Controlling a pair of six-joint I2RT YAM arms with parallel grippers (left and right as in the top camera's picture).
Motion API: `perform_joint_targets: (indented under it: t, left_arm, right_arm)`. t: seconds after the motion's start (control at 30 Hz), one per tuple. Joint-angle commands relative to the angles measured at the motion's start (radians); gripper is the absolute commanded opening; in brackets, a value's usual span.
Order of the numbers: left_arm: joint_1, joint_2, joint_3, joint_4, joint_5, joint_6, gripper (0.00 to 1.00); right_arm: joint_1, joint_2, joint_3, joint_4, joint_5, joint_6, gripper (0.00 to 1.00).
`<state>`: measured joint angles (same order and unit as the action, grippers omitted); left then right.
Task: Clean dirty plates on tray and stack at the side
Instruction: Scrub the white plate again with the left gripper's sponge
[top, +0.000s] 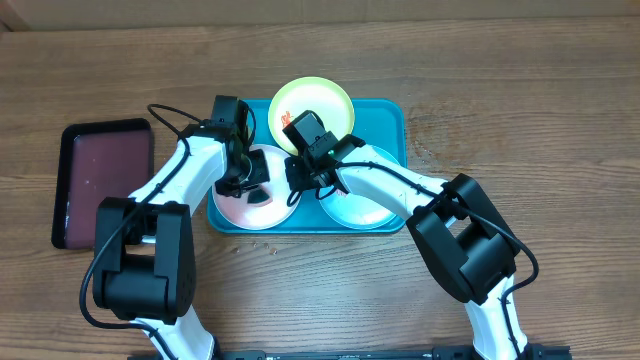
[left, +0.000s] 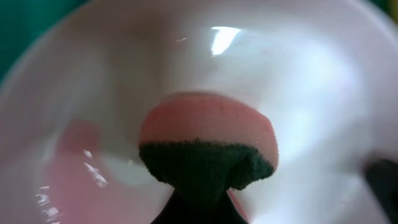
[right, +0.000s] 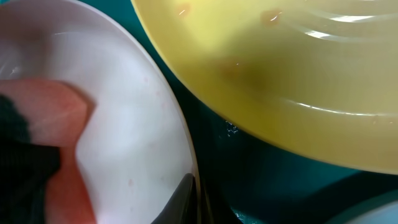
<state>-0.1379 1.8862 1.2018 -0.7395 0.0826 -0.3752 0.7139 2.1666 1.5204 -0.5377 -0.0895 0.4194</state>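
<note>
The turquoise tray (top: 388, 115) holds all three plates. The white plate (top: 232, 208) lies at its left, the yellow-green plate (top: 325, 98) leans over its far rim, and the mint-blue plate (top: 365, 208) lies at its right. My left gripper (top: 250, 183) is shut on a pink sponge with a dark green scrub side (left: 208, 143) and presses it onto the white plate (left: 311, 93), which shows a pink smear. My right gripper (top: 298, 180) is shut on the white plate's right rim (right: 143, 124), with one finger (right: 193, 199) inside the rim. The yellow-green plate (right: 280, 74) has orange specks.
A dark maroon, black-rimmed tray (top: 100, 180) lies on the wooden table to the left of the turquoise tray. Small crumbs lie on the table just in front of the turquoise tray (top: 262, 243).
</note>
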Motion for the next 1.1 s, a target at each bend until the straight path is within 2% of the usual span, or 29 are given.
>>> perform_joint_targets:
  t: [0.0, 0.2, 0.3, 0.5, 0.6, 0.73, 0.87, 0.93, 1.07]
  left_arm:
    - [-0.005, 0.016, -0.006, -0.04, -0.23, -0.015, 0.04]
    - [-0.005, 0.016, -0.005, -0.059, -0.318, -0.015, 0.04]
    - [-0.005, 0.016, -0.003, -0.057, -0.299, -0.057, 0.04]
    - [-0.009, 0.02, -0.003, 0.029, 0.032, -0.069, 0.04]
    - [-0.02, 0.029, -0.003, 0.069, 0.102, -0.119, 0.04]
    - [-0.024, 0.048, -0.003, 0.084, 0.103, -0.138, 0.11]
    - [-0.024, 0.074, -0.003, 0.081, 0.101, -0.118, 0.25]
    - [-0.021, 0.087, -0.003, 0.074, 0.079, -0.098, 0.22]
    - [-0.015, 0.087, -0.001, 0.042, -0.027, -0.096, 0.04]
  right_arm:
    - [-0.001, 0.045, -0.003, -0.002, -0.017, 0.008, 0.05]
    - [-0.001, 0.055, -0.003, -0.004, -0.017, 0.007, 0.05]
    - [-0.001, 0.055, -0.003, -0.007, -0.017, 0.007, 0.05]
    - [-0.001, 0.055, -0.003, -0.003, -0.018, 0.007, 0.05]
    - [-0.001, 0.055, -0.003, -0.002, -0.018, 0.007, 0.05]
    - [-0.001, 0.055, -0.003, -0.006, -0.018, 0.007, 0.05]
    - [-0.001, 0.055, -0.003, -0.006, -0.018, 0.007, 0.05]
    - [-0.001, 0.055, -0.003, -0.006, -0.018, 0.007, 0.05]
    - [-0.001, 0.055, -0.003, -0.01, -0.018, 0.007, 0.05]
